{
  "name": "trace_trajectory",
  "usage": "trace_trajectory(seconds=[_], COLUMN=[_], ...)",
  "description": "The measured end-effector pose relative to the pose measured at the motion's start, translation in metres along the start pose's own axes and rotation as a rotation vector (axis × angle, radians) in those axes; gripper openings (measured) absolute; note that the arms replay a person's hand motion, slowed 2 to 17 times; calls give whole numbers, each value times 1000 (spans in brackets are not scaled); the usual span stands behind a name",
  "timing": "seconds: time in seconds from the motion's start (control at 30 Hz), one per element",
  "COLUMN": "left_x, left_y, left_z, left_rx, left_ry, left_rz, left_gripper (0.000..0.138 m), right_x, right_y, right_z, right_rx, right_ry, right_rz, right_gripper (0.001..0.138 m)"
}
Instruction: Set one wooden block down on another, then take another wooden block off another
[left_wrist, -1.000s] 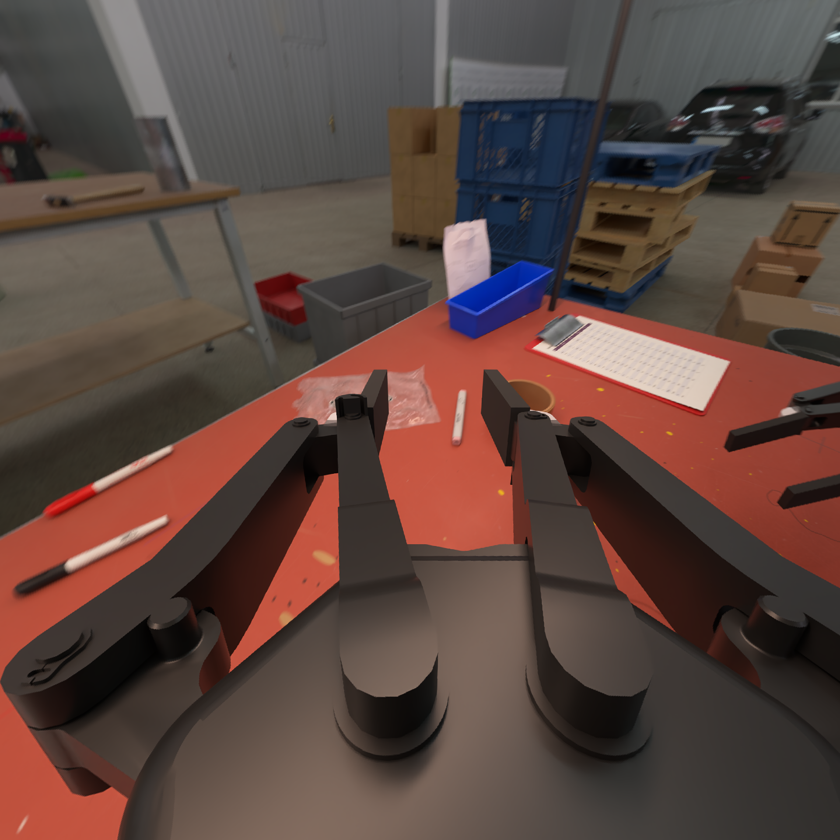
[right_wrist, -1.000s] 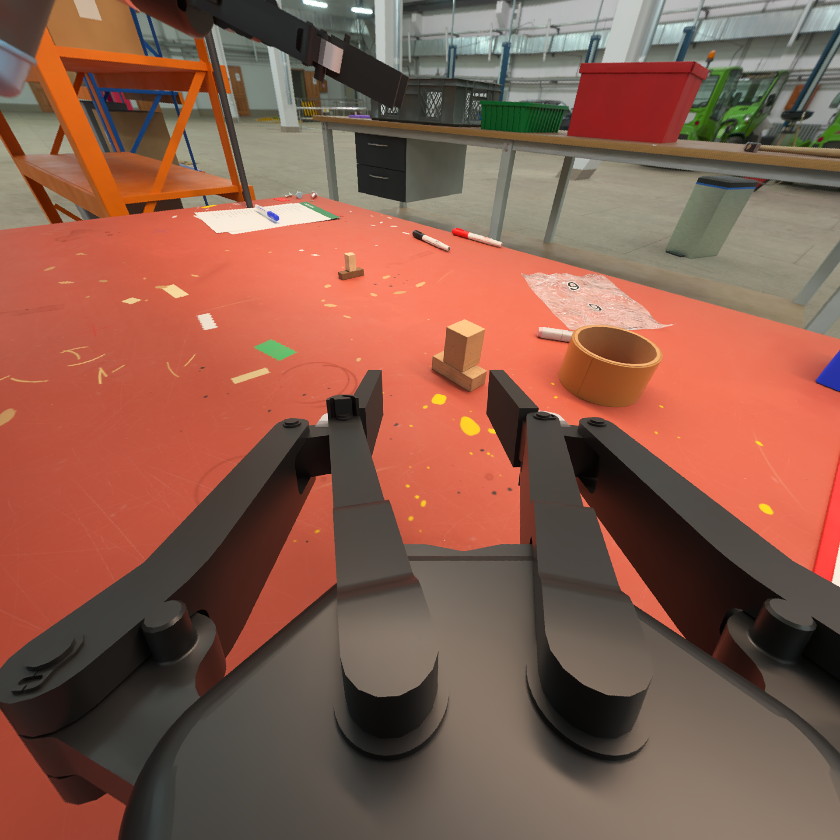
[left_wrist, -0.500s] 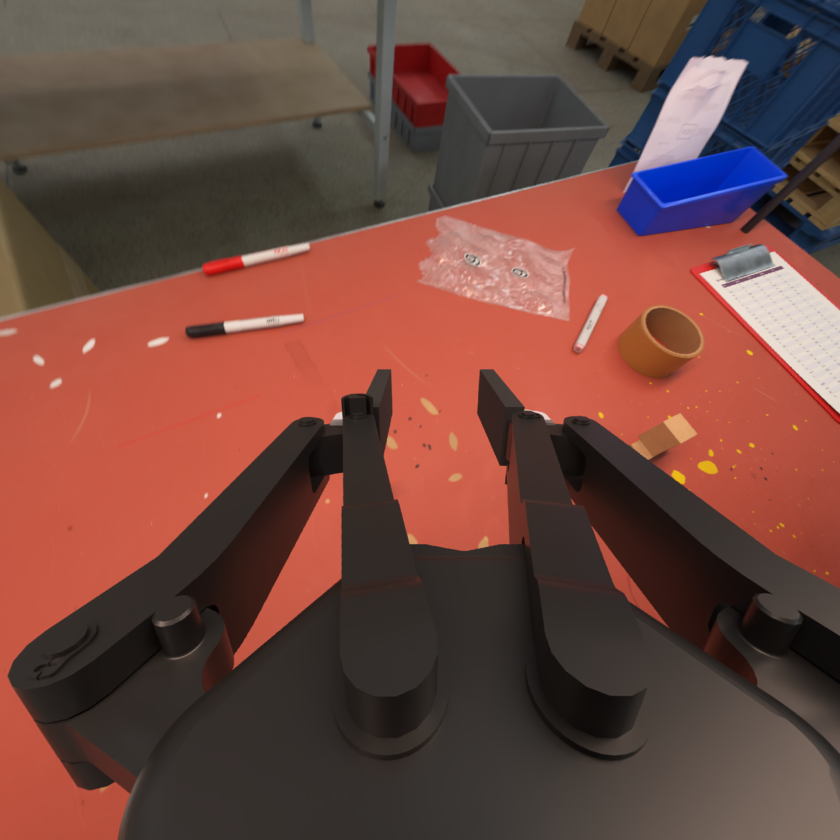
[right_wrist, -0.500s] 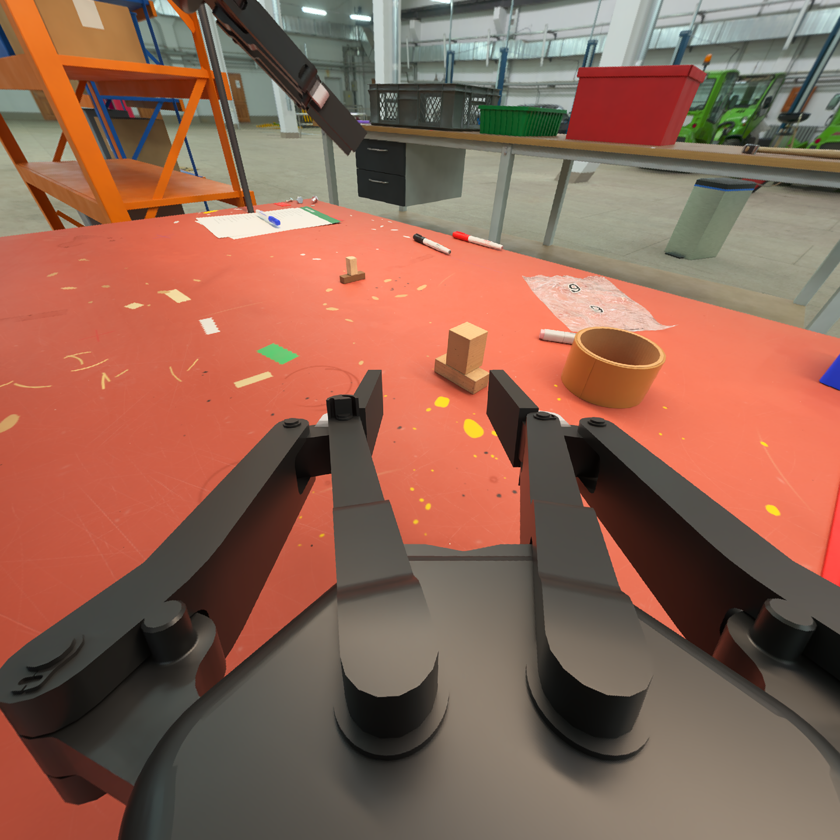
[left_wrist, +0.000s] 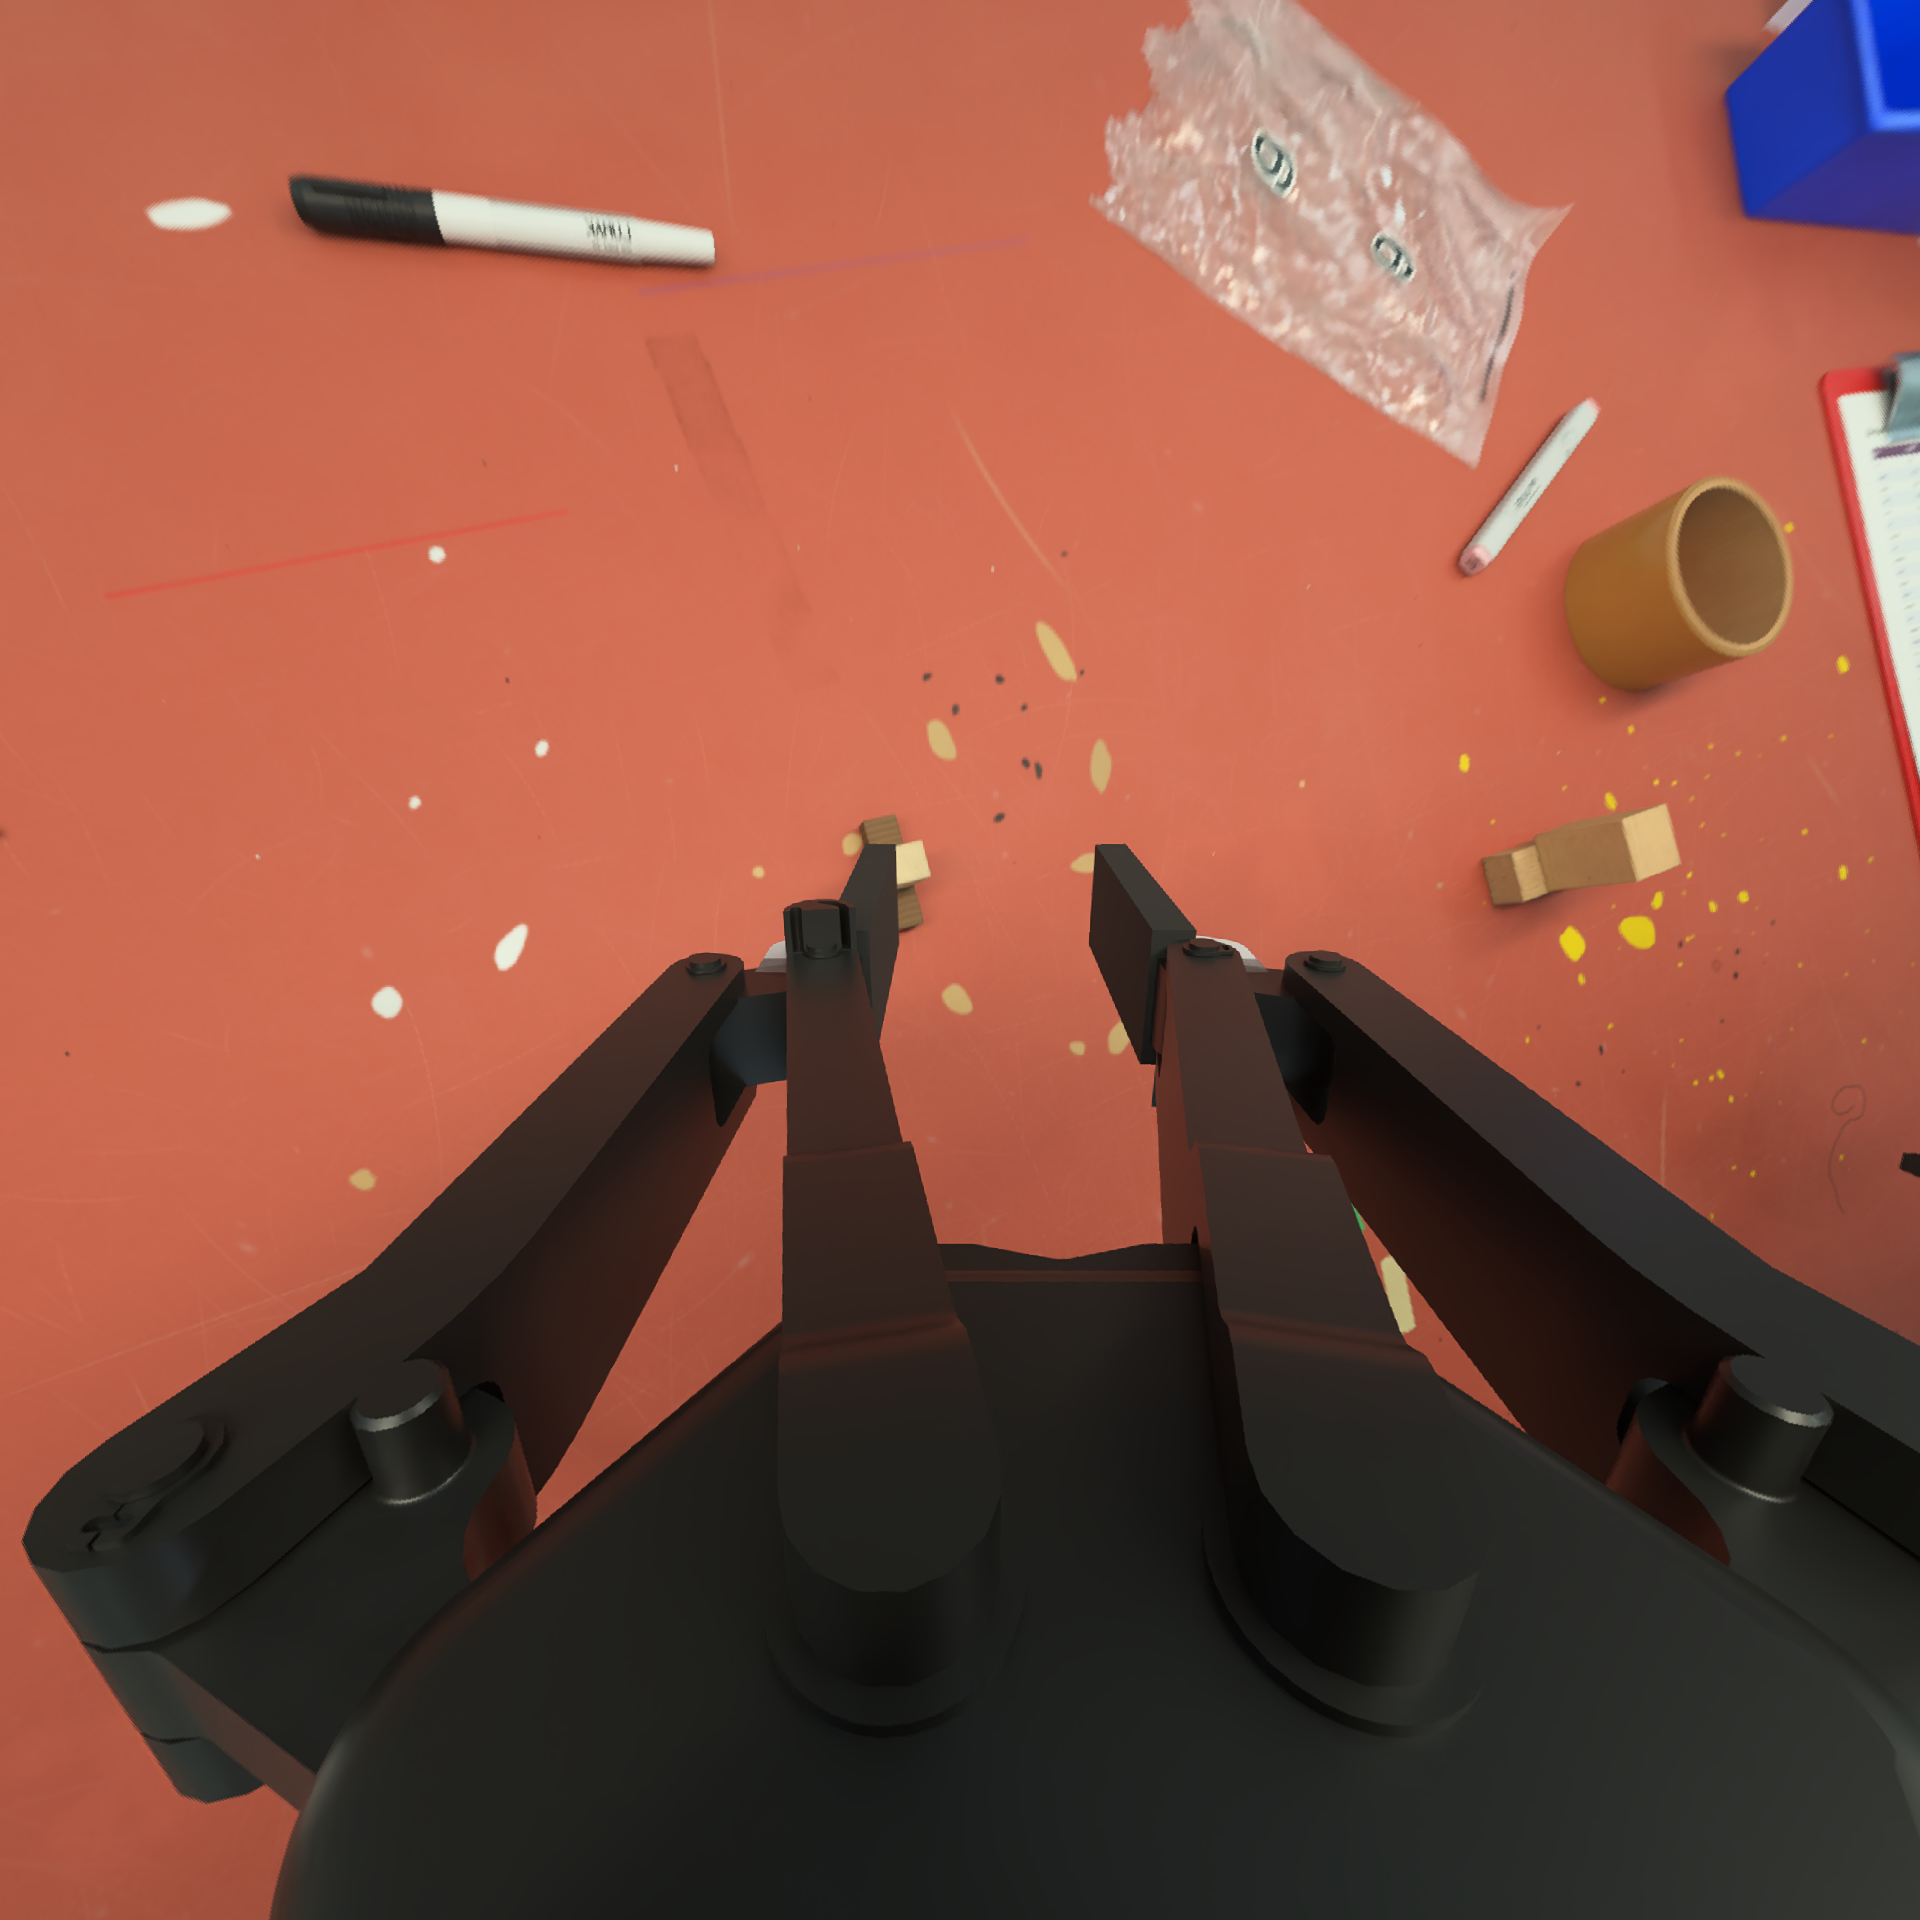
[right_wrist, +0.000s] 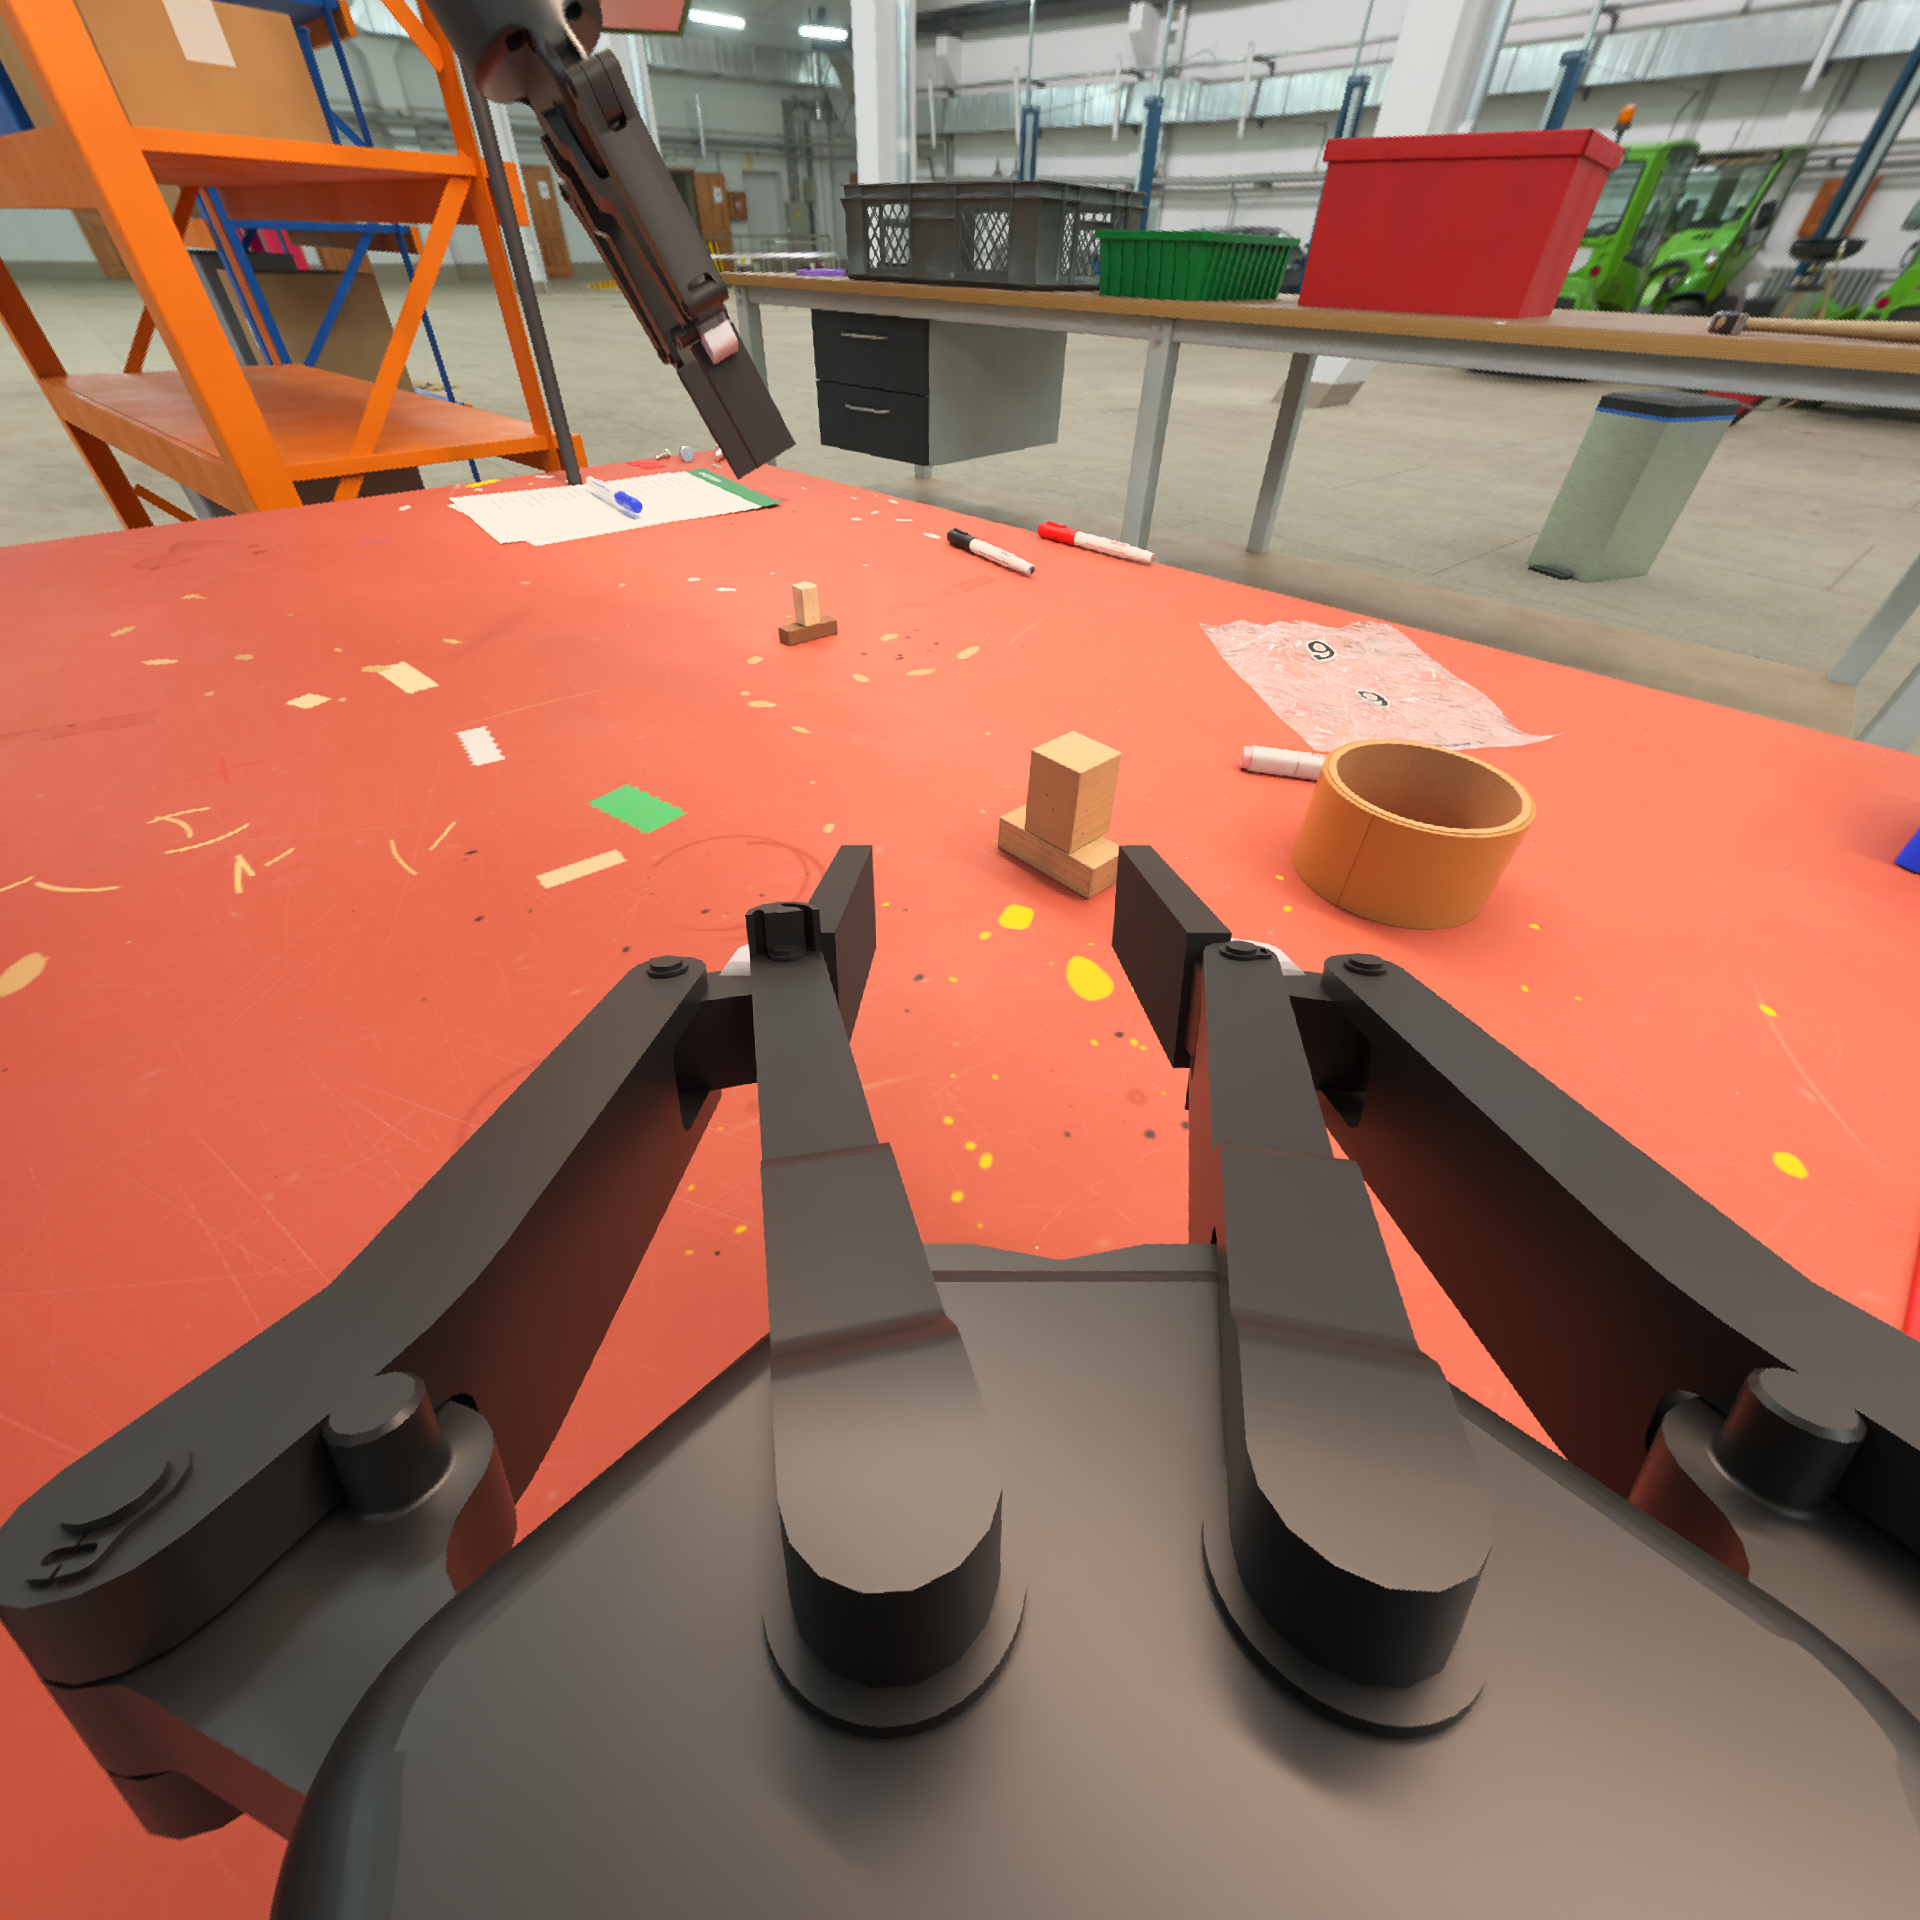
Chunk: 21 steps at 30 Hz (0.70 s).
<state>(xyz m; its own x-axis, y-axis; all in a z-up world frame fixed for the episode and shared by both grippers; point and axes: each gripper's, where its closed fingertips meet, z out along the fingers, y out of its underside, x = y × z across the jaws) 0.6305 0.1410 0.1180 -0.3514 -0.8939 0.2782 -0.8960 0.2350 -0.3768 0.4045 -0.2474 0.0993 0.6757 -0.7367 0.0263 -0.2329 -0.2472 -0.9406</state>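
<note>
Two small stacks of wooden blocks stand on the red table. The near stack (right_wrist: 1070, 810) is a pale cube on a flat block, just ahead of my open, empty right gripper (right_wrist: 992, 914); it also shows in the left wrist view (left_wrist: 1579, 857). The far stack (right_wrist: 806, 615) is a small upright block on a darker base. My left gripper (left_wrist: 992, 883) is open and empty, points down at the table, and its left finger partly hides that small stack (left_wrist: 902, 862). The left gripper also shows high in the right wrist view (right_wrist: 717, 395).
A brown tape roll (right_wrist: 1413, 831), a clear plastic bag (right_wrist: 1351, 681), a white marker (right_wrist: 1280, 762), a black marker (left_wrist: 499, 220) and a red marker (right_wrist: 1093, 541) lie around the stacks. A clipboard edge (left_wrist: 1875, 582) and blue bin (left_wrist: 1839, 135) sit at the right. Papers (right_wrist: 613, 504) lie far back.
My left gripper has tilted down from looking across the room to looking at the table, and has come over the small far stack. My right gripper has barely moved.
</note>
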Motion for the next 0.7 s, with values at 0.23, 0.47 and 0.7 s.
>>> trace_trajectory(seconds=[0.23, 0.47, 0.7], left_x=[-4, -3, -8], left_y=[15, 18, 14], left_z=[18, 32, 44], left_rx=[-114, -174, -195], left_ry=[-16, -13, -22], left_rz=[-3, -35, -102], left_gripper=[50, 50, 50], right_x=[-1, -1, -1], right_y=[1, 1, 2], right_z=[2, 3, 4], right_rx=[-5, -8, -9], right_ry=[-2, -5, -6], right_rz=[1, 0, 3], right_gripper=[62, 62, 62])
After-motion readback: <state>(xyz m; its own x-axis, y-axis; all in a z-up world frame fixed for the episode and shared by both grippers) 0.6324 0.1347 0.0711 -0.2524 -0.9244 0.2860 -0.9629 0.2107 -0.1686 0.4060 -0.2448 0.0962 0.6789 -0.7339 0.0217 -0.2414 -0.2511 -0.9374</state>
